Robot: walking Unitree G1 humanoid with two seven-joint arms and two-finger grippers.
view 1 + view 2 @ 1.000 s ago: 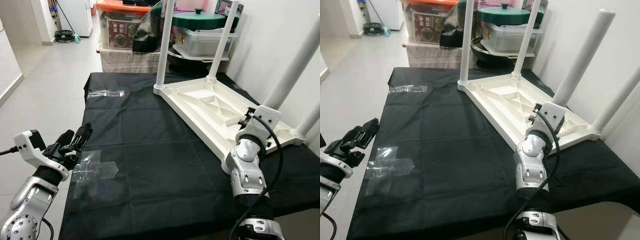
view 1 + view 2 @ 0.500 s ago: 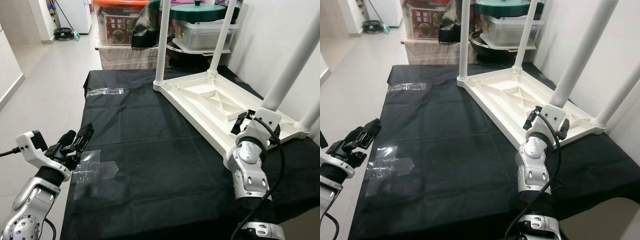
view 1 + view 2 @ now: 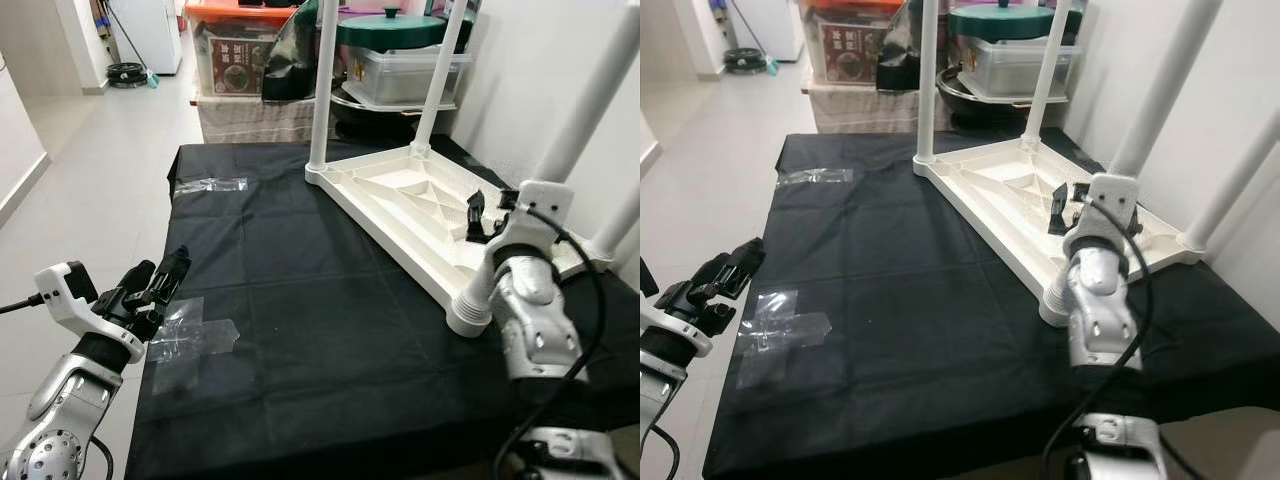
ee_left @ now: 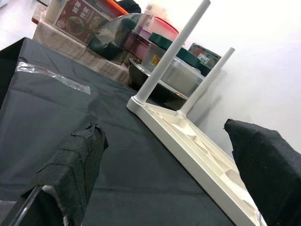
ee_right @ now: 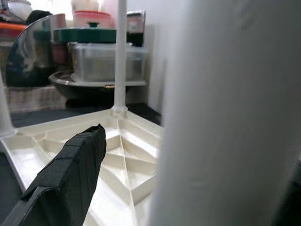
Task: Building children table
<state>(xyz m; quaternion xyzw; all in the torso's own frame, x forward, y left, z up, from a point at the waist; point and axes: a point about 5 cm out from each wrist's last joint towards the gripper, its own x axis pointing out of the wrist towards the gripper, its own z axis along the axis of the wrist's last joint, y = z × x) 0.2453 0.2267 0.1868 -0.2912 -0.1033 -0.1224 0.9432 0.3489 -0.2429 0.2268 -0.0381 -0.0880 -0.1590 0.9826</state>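
A white plastic children's table [image 3: 430, 215] lay upside down on the right part of a black cloth-covered work surface [image 3: 300, 330], with its round white legs pointing up; two far legs [image 3: 327, 85] stood in its far corners and a nearer leg [image 3: 585, 110] rose at the right edge. The right gripper [image 3: 487, 212] hovered over the underside of the overturned table, next to that nearer leg, and its two black fingers stood spread apart; in the right wrist view one finger [image 5: 70, 174] showed against the ribbed underside, with the white leg close beside it. The left gripper [image 3: 160, 280] hung over the near left edge of the cloth, fingers parted and holding nothing. Just beside it lay strips of clear tape stuck flat to the cloth, and another clear plastic strip [image 3: 210, 185] lay at the far left of the cloth.
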